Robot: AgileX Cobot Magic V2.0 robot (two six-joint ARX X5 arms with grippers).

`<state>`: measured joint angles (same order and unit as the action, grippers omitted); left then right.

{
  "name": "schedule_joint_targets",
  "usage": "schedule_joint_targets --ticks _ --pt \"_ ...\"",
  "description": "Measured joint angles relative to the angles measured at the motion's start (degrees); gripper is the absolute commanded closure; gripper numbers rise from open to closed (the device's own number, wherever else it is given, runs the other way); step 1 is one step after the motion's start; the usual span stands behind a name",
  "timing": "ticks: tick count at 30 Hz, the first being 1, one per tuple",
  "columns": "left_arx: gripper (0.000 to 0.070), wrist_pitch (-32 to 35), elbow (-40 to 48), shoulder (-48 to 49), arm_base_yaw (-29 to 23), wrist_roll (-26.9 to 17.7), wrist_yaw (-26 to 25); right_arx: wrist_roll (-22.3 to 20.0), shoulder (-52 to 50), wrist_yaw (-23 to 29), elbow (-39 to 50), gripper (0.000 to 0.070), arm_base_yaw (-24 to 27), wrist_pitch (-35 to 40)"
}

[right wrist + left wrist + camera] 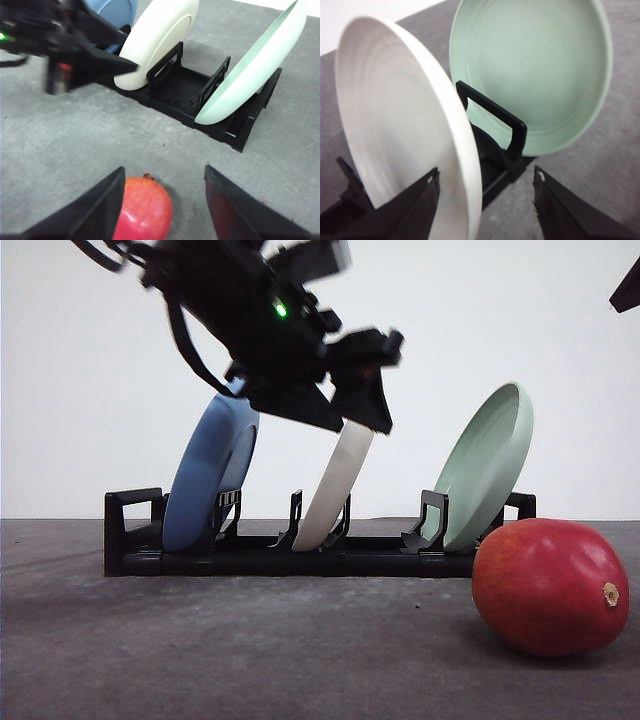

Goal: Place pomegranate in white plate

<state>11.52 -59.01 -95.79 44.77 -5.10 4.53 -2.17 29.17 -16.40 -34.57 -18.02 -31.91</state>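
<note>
The pomegranate [550, 585] lies on the grey table at the front right, its tan nub pointing right. In the right wrist view the pomegranate [145, 210] sits just below my open right gripper [164, 171], closer to one finger, untouched. The white plate [340, 480] stands tilted in the middle slot of a black rack [130, 540]. My left gripper [360, 420] hovers at the plate's top edge. In the left wrist view the left gripper [485, 174] is open, and the white plate [395, 115] has its rim between the spread fingers.
A blue plate [205, 475] leans in the rack's left slot and a pale green plate [490, 465] in the right slot, close to the pomegranate. Bare table lies in front of the rack. A dark piece of the right arm [628, 290] shows at the top right corner.
</note>
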Motion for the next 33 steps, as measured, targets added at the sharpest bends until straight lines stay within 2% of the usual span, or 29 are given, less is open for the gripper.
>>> schedule_joint_targets --ticks 6,8,13,16,19,33 --pt "0.0354 0.71 -1.15 -2.75 0.00 0.00 0.25 0.00 0.00 0.00 0.00 0.0379 0.00 0.00" --pt "0.0382 1.08 -1.15 -2.94 0.00 0.00 0.76 0.00 0.00 0.00 0.00 0.0379 0.00 0.01" --pt "0.0620 2.89 -1.27 -2.95 -0.02 0.00 1.73 0.00 0.00 0.00 0.00 0.0379 0.00 0.01" --pt "0.0685 2.91 -1.31 -2.95 -0.02 0.08 1.74 0.00 0.00 0.00 0.00 0.0379 0.00 0.01" --pt "0.0685 2.87 -1.34 -2.95 -0.02 0.95 1.75 0.00 0.00 0.00 0.00 0.0379 0.00 0.01" --pt "0.0685 2.37 -1.85 -2.40 0.00 11.83 1.74 0.00 0.00 0.00 0.00 0.0379 0.00 0.00"
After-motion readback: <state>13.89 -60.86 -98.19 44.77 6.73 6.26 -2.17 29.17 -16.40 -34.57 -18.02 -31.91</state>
